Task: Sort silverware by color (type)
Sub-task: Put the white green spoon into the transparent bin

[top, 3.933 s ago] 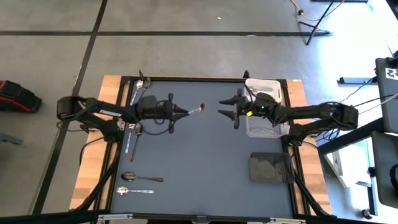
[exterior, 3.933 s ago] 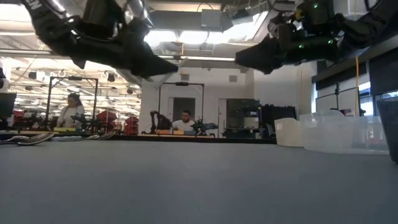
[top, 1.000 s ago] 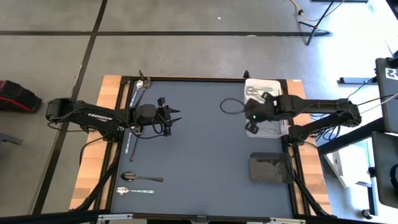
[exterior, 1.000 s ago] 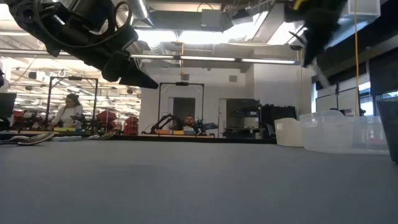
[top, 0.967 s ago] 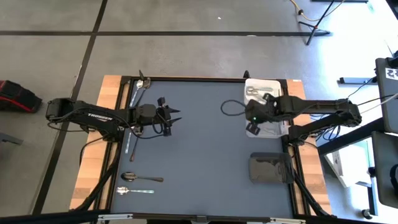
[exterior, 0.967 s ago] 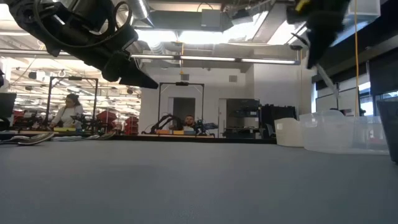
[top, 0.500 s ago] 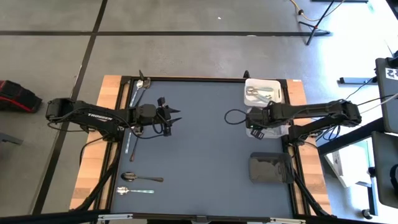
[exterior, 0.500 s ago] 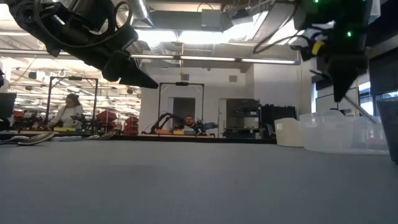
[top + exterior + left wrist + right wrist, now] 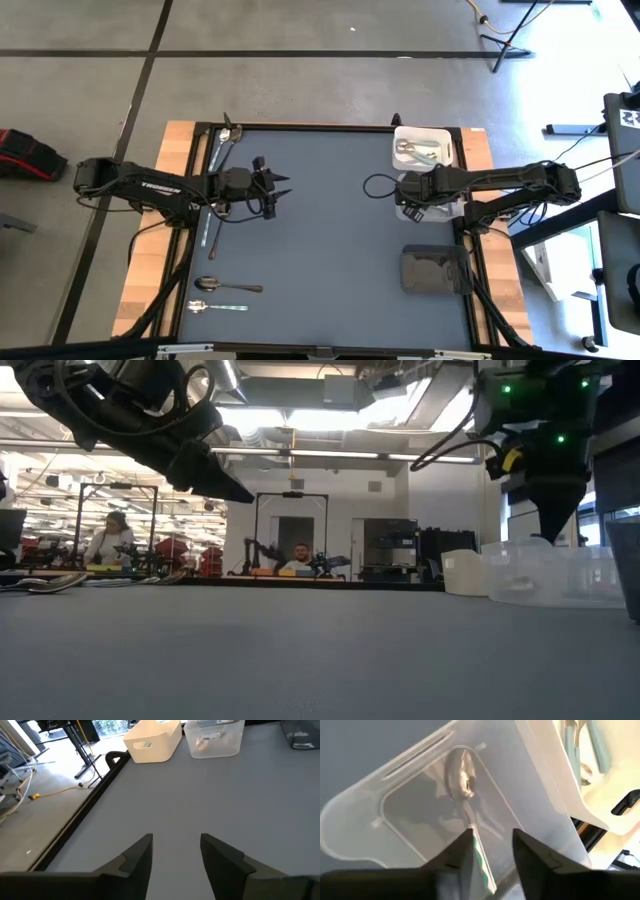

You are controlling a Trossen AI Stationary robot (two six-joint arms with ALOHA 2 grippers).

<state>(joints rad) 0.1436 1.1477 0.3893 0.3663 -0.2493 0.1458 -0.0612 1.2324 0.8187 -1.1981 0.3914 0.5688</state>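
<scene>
Spoon (image 9: pixel 461 780) lies in clear bin (image 9: pixel 385 820), seemingly free beyond right fingers (image 9: pixel 465 852).

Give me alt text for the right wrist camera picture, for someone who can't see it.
The right gripper, fingers slightly apart, hangs over a clear bin where a spoon lies, its handle running between the fingers. A white bin with more silverware sits right beside it on the grey table.

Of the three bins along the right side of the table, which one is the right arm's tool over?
The clear bin, the middle one between the white bin and the dark bin. The right tool points into it, above a spoon.
</scene>
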